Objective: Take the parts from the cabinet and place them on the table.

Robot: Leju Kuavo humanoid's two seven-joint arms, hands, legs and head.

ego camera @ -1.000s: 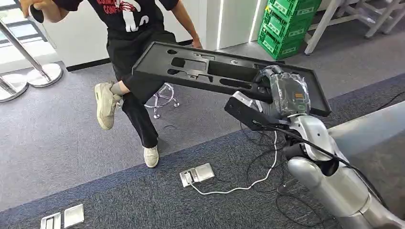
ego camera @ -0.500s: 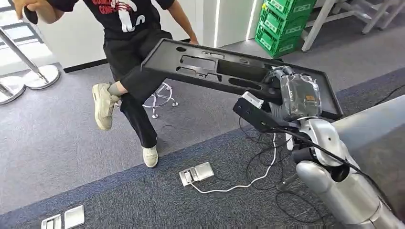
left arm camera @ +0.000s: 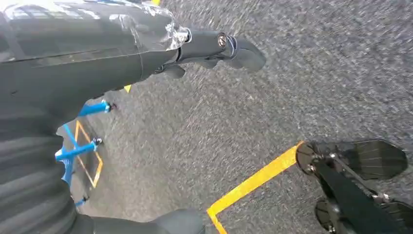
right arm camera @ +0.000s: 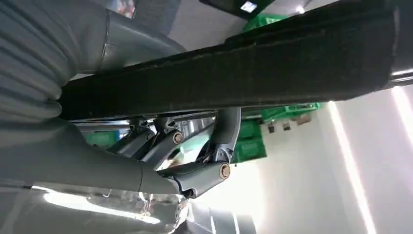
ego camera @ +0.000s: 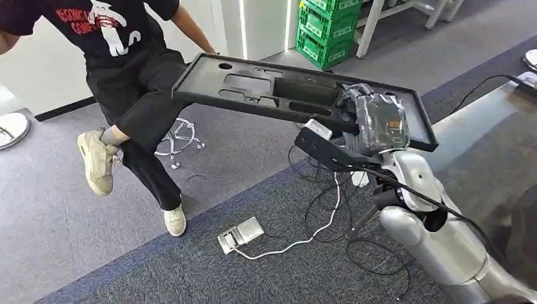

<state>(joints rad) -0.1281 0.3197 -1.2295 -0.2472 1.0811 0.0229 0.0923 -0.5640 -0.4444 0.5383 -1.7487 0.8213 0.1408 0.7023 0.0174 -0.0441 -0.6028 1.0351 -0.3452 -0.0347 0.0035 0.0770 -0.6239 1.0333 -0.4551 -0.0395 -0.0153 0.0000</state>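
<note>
A long black foam part (ego camera: 278,88) with shaped cut-outs is held up in the air, tilted, over the carpet. My right hand (ego camera: 375,125), wrapped in clear film, grips it near its right end. In the right wrist view the part's thick black edge (right arm camera: 234,63) runs across below the thumb, with dark fingers (right arm camera: 195,163) curled under it. My left hand (left arm camera: 97,53) hangs over grey carpet, its fingers (left arm camera: 229,46) stretched out and holding nothing.
A person in black (ego camera: 126,76) sits on a stool (ego camera: 180,136) close behind the part's far end. Green crates (ego camera: 323,28) stand at the back. A floor socket box (ego camera: 240,233) and loose cables (ego camera: 329,209) lie below. A grey table edge (ego camera: 475,123) is at the right.
The whole picture has shifted left, so the camera has turned to the right. The part stays in my right hand in much the same pose.
</note>
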